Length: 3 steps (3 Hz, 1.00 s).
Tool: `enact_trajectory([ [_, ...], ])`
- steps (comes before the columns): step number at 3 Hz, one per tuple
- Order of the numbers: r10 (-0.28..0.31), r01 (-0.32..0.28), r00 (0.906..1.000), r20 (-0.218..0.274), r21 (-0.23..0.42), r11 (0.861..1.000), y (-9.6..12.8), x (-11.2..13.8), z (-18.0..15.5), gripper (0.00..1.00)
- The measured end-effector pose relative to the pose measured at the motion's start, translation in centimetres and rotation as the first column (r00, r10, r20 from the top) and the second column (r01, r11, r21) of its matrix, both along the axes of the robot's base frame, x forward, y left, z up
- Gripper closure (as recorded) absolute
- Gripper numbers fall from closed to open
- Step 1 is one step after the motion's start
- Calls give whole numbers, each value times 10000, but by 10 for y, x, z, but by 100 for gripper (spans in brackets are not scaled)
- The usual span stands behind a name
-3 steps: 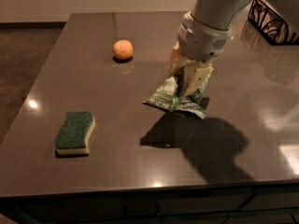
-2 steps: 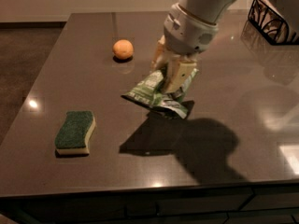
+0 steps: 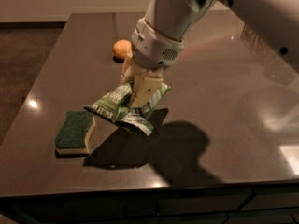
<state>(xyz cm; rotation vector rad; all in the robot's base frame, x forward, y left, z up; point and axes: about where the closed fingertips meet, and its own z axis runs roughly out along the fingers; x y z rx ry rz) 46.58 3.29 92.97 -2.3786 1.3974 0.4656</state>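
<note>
- Claw [image 3: 139, 88]: over the middle of the desk [image 3: 224, 125], pointing down, its cream fingers [image 3: 145, 90] clamped on the upper part of a green crumpled snack bag [image 3: 111, 108].
- Snack bag: hangs from the claw, tilted, with its lower corner toward the near edge. Its shadow [image 3: 154, 148] lies apart from it on the desk, so we judge the bag lifted and not resting on the surface.
- Change over the last second: arm [image 3: 173, 17] and bag have travelled together across the desk, away from the far corner with the wire basket and toward the sponge [image 3: 74, 132]. The grip looks the same throughout, and the bag has kept its hanging pose.
- Consequence: the bag is in carriage, not set down. It now sits just beside the sponge in the view, with its nearest edge above the sponge's top corner. We cannot tell whether the two touch, though the shadow suggests a gap.
- Sponge: green scouring face up, yellow body below, flat near the front edge. It has not shifted.
- Orange [image 3: 122, 49]: on the far side of the desk, behind the claw. It has not moved.
- Hidden or unclear:
  - The wrist housing covers part of the orange, and the fingers cover part of the bag.
  - The print on the bag is not legible.
  - The arm's upper part is cut off by the frame.
  - The wire basket seen earlier is only a faint dark pattern behind the arm now, and we do not mark it.
  - The finger on the far side of the bag is mostly covered.
</note>
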Motion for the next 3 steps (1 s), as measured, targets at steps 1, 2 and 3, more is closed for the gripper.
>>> enact_trajectory([
  [1,-363,369,9989,-299,198,9991,22,-16,-10,84],
  [2,-689,710,9960,-564,365,9968,37,-27,-16,61],
  [3,-667,686,9965,-513,358,9970,37,-27,-15,37],
])
